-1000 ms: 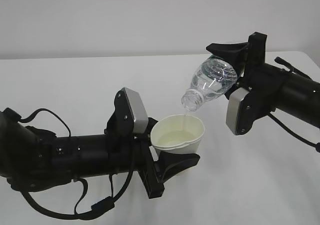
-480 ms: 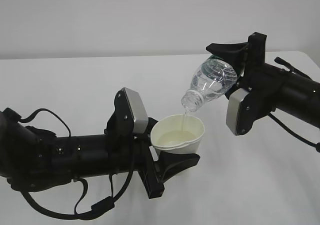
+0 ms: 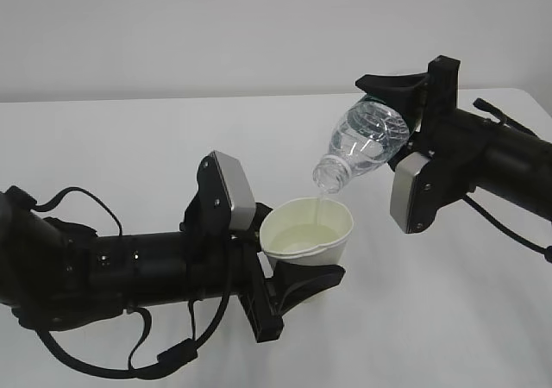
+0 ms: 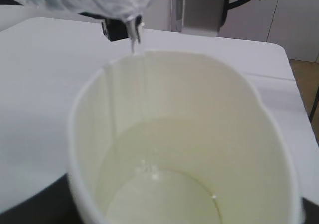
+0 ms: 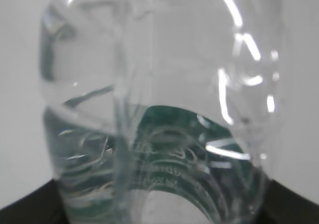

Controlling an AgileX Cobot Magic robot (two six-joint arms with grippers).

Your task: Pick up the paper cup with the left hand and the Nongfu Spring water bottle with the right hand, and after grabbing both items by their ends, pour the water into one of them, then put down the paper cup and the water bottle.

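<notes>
My left gripper (image 3: 302,259) is shut on the lower part of the white paper cup (image 3: 307,227), holding it upright above the table. The cup fills the left wrist view (image 4: 184,134), with clear water (image 4: 164,194) pooled in its cream bottom. My right gripper (image 3: 401,121) is shut on the base end of the Nongfu Spring water bottle (image 3: 369,138). The bottle is tilted neck-down to the left, its open mouth (image 3: 326,178) just above the cup's far rim. A thin stream (image 4: 133,37) runs from it into the cup. The right wrist view shows the clear ribbed bottle (image 5: 159,84) and its green label (image 5: 169,149).
Both arms hang over a white table (image 3: 129,147) that runs back to a pale wall. The table's right edge (image 4: 294,84) and a strip of brown floor show in the left wrist view. Black cables trail from both arms.
</notes>
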